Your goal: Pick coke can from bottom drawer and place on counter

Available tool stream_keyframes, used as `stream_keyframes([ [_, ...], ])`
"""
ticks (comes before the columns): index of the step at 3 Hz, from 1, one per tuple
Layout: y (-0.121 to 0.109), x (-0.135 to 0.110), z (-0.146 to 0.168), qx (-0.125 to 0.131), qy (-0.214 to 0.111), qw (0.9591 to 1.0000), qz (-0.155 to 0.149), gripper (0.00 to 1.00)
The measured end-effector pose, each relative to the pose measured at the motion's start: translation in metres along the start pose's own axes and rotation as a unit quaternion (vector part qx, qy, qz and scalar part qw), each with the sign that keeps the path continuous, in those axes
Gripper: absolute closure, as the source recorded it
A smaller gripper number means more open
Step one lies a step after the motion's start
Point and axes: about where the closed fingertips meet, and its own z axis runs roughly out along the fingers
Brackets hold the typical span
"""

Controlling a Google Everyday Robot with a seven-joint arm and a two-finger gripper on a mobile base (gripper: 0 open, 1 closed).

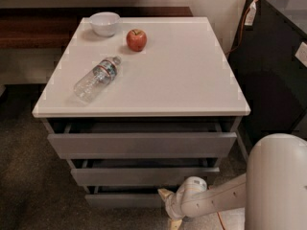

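Observation:
The grey cabinet has three drawers, all pulled out slightly. The bottom drawer (125, 200) shows only its shallow front panel, and its inside is hidden. The coke can is out of view. The white counter (182, 75) tops the cabinet. My gripper (170, 208) is low at the right end of the bottom drawer's front. It points left, and its two tan fingertips (165, 194) are apart with nothing between them.
On the counter are a white bowl (104, 23) at the back left, a red apple (136, 40) beside it, and a clear water bottle (96, 79) lying on its side. A dark cabinet (276, 75) stands to the right. My white arm (278, 186) fills the lower right.

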Motion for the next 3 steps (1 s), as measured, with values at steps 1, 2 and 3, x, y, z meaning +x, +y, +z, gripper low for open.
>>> stream_keyframes([
  [1,0.003,0.003,0.021,0.005,-0.002,1.0000,0.000,0.00],
  [2,0.000,0.010,0.037,0.019,0.009,0.9998,-0.001,0.00],
  [3,-0.002,0.017,0.053,0.025,0.023,0.9994,-0.004,0.00],
])
